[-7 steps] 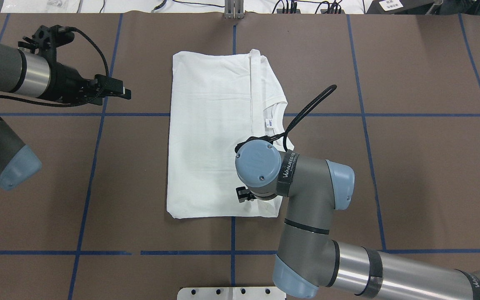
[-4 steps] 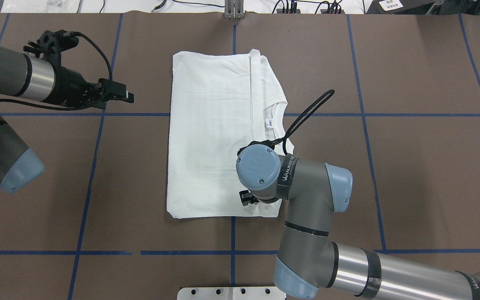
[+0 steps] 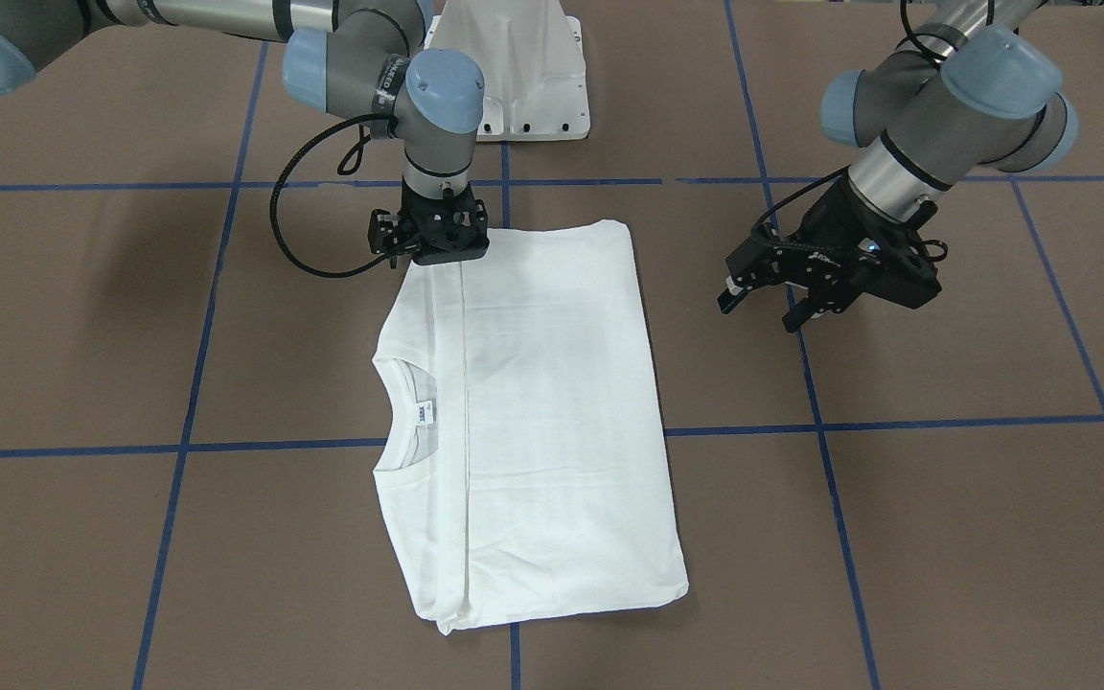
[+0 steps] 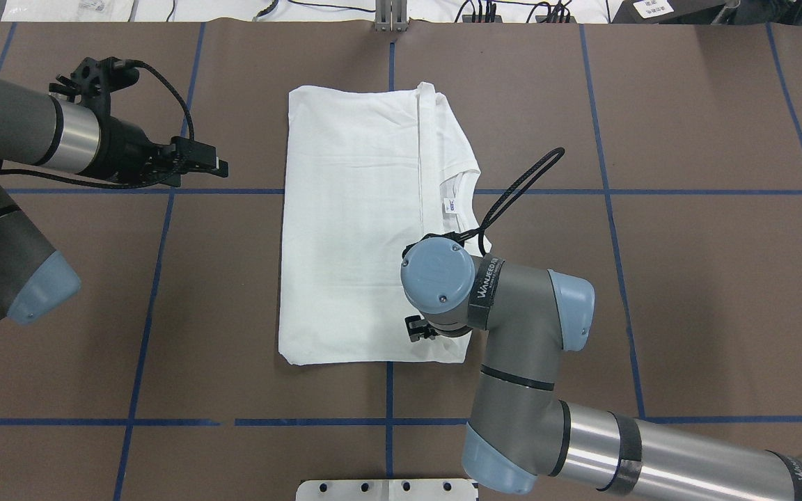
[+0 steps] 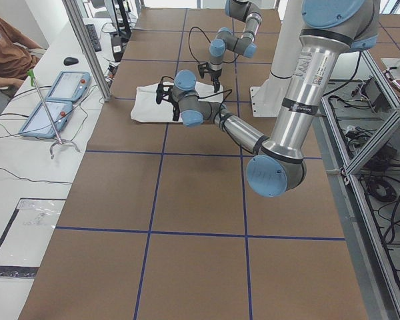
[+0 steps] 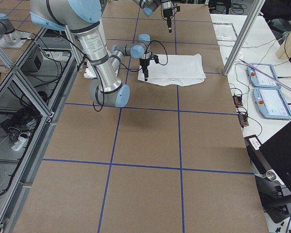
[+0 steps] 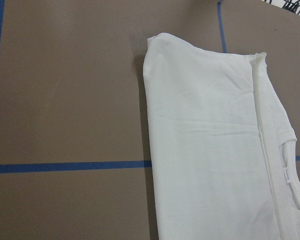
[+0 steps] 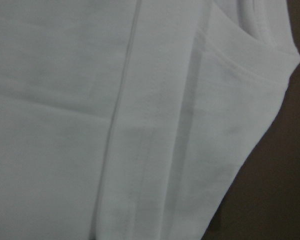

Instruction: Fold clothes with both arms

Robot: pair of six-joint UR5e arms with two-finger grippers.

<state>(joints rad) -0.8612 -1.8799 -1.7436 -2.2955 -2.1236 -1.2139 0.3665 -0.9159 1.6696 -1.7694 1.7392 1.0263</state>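
The white shirt lies folded into a flat upright rectangle at the table's centre, with its collar and small label showing on one long side. My right gripper points straight down onto the shirt's corner nearest the robot, on the collar side. Its fingers are hidden under the wrist, so I cannot tell whether they are open or shut. The right wrist view shows close white cloth and some brown table. My left gripper hovers open and empty beside the shirt's other long edge, apart from it. The left wrist view shows that edge.
The white pedestal base stands at the robot's side of the brown table, which is crossed by blue tape lines. A side bench holds control tablets, where a seated person is partly in view. An aluminium post stands by the table edge.
My left gripper has drifted a little toward the shirt. The right wrist has shifted slightly toward the robot's side, over the same corner. The shirt has not moved.
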